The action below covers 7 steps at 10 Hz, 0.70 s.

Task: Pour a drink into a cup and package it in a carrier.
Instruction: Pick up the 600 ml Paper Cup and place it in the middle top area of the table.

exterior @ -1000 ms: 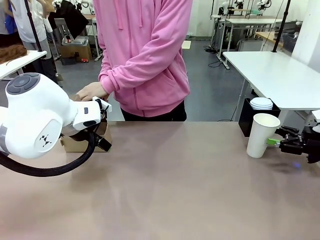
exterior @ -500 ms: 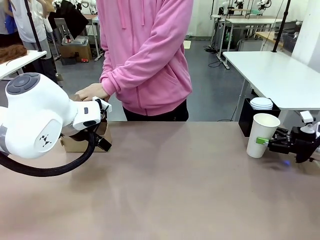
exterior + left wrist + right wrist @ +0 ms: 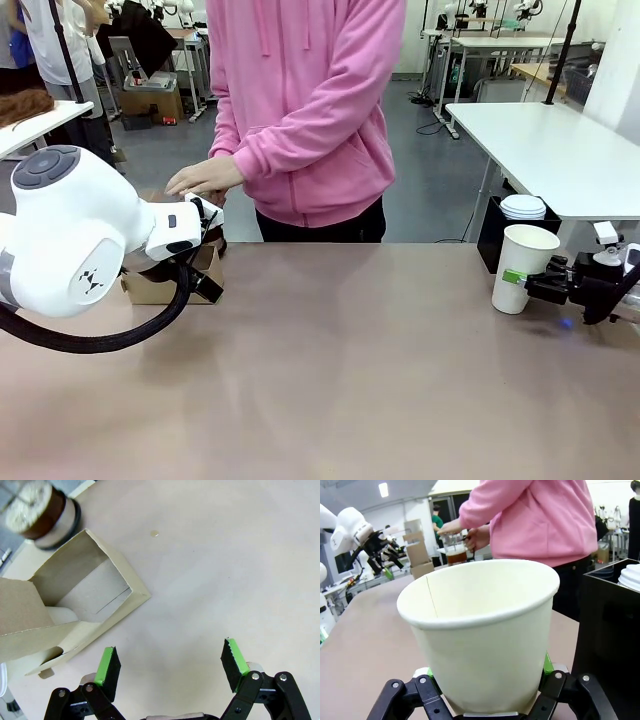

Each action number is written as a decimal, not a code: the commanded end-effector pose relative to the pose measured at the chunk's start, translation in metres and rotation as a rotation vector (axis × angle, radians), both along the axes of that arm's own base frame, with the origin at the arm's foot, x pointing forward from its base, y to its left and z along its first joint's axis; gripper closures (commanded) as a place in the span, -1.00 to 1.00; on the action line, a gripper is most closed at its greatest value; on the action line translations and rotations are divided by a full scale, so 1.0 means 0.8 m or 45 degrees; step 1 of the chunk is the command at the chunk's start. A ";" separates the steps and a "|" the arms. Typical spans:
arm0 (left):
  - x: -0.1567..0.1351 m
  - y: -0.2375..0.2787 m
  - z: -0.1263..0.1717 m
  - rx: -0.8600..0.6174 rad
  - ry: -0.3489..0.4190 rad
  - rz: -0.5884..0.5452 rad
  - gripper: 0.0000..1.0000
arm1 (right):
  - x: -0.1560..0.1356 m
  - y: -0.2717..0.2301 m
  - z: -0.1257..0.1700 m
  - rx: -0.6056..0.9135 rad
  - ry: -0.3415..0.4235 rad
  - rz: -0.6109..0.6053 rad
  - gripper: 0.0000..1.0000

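1. Fingers of the right gripper are being pressed onto the cup at the table's right side
2. Left gripper's fingers are being held wide beside the carrier
3. Drink is being held by a person's hand beyond the gripped cup

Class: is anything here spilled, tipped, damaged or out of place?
Nothing much: the white paper cup stands upright between the right gripper's fingers. A small pale speck lies on the table beside the cardboard carrier.

1 cup, 1 carrier, 1 jug
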<state>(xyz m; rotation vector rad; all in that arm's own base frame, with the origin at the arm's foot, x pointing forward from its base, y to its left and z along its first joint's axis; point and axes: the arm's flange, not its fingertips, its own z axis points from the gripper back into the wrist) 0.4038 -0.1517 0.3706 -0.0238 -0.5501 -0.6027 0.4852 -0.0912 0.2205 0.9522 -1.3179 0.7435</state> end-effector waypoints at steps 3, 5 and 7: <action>0.000 0.000 0.000 -0.001 0.000 -0.001 -1.00 | -0.015 -0.009 0.021 0.005 0.001 -0.002 -0.61; 0.000 0.000 0.000 -0.001 0.000 -0.001 -1.00 | -0.027 0.010 0.076 0.042 0.039 -0.077 -0.61; 0.000 0.000 0.000 -0.001 0.000 -0.001 -1.00 | -0.023 0.071 0.133 0.025 0.050 -0.121 -0.61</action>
